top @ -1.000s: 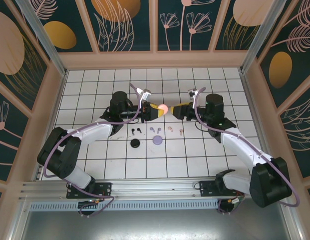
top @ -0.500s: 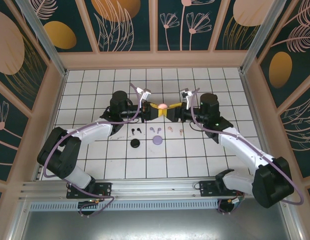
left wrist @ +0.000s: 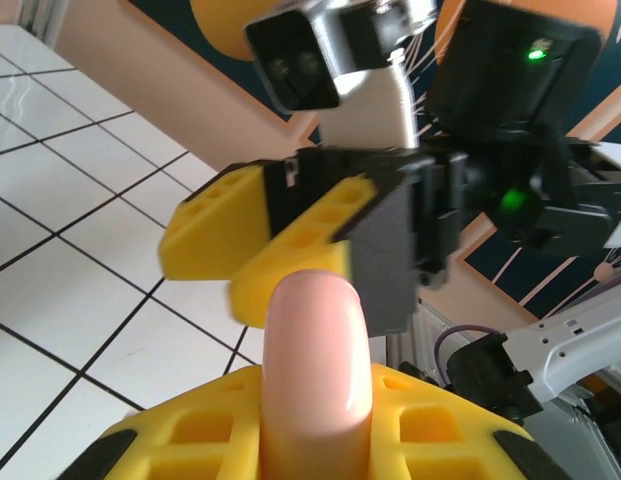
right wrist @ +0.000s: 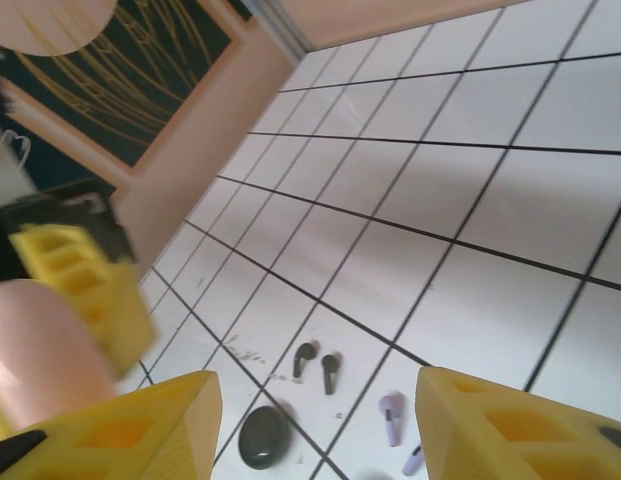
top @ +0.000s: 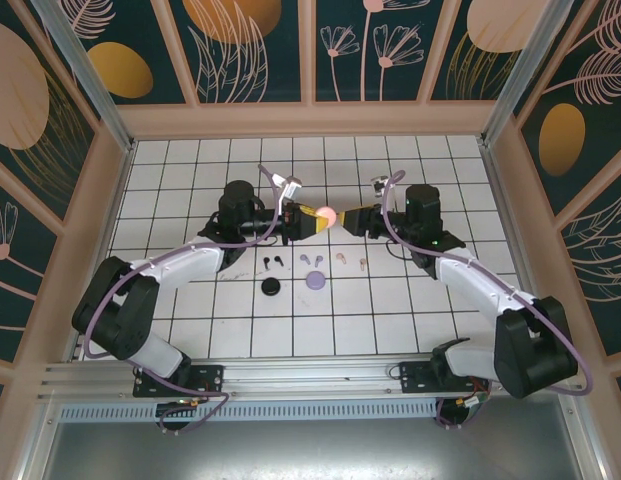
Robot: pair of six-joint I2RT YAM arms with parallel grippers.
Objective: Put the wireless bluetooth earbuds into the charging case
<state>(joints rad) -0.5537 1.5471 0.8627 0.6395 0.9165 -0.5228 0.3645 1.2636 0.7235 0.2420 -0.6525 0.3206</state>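
Right, the earbuds all lie on the white tiled table (top: 290,330): black earbuds (top: 271,262) to the left, lilac earbuds (top: 310,260) in the middle, pale pink earbuds (top: 340,259) to the right. The black case (top: 272,287) and lilac case (top: 316,281) sit just nearer the arm bases. We judge these buds to be very light, hard and glossy, so they should skate on the tile and pop out of a careless pinch. The stem looks like the sensible place to take one, squeezed across its thin sides, with the rounded head left free to drop into its socket.

Up above them, the left gripper (top: 310,220) is clenched on the pale pink charging case (top: 328,213), which hangs in the air between the two arms. On the left wrist camera we see it edge-on, smooth and rounded, wedged between the yellow pads. That shape could squirt free if the squeeze is off-centre. Whether its lid is up or down we can't make out from these angles.

The right gripper (right wrist: 320,430) faces the case from the other side, jaws spread wide and holding nothing. Its yellow fingertips (left wrist: 290,265) sit close to the case, seemingly not touching it.
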